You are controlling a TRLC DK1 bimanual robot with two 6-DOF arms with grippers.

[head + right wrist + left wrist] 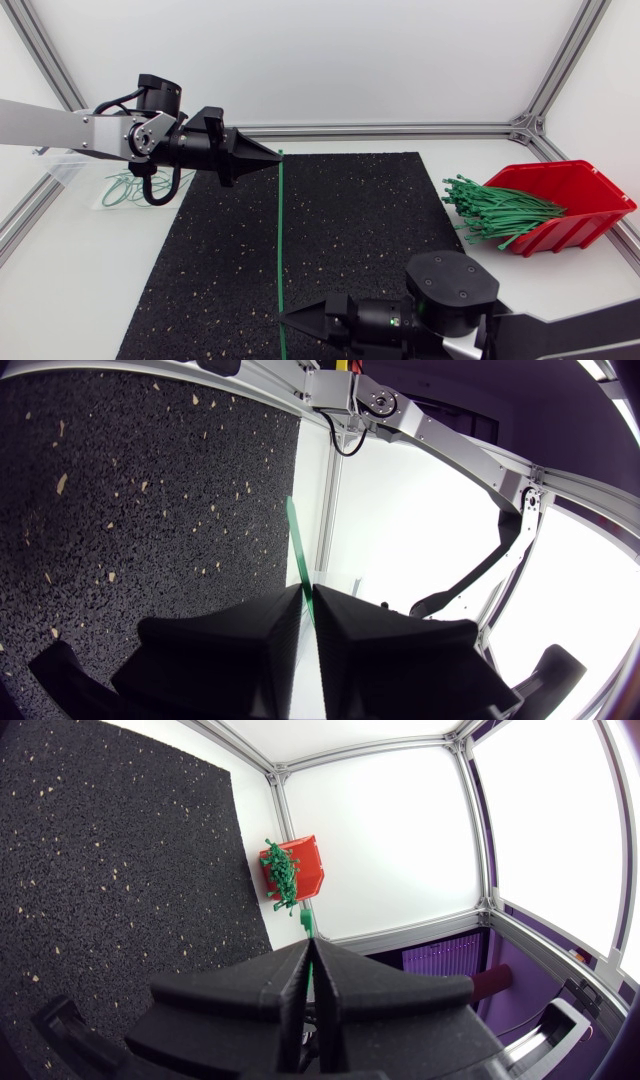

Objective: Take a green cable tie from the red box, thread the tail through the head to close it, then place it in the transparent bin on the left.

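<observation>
The right arm's fingers (290, 318) sit at the near edge of the black mat (350, 230), pointing toward the left side of the counter (80, 280). They are pressed together partway along a green cable tie (281, 235). In the right wrist view the tie (296, 545) rises out of the narrow slit between the two fingers (307, 592) and runs away over the speckled mat.

From there the tie stretches in one straight line across the mat to the far side and is not yet looped. Its far end is pinched at the tips of the left arm's fingers (276, 156), which come in from the left and point toward the right. The left wrist view shows these fingers (310, 945) closed together, with a short green bit of the tie (311, 928) sticking out past their tips.

Under the left arm, just off the mat's far left corner, stands the transparent bin (70, 168) with several closed green loops (125, 188) inside. On the right side of the counter, well apart from both arms, lies the red box (580, 195), and a bundle of green ties (495, 210) spills out of its open front toward the mat.
</observation>
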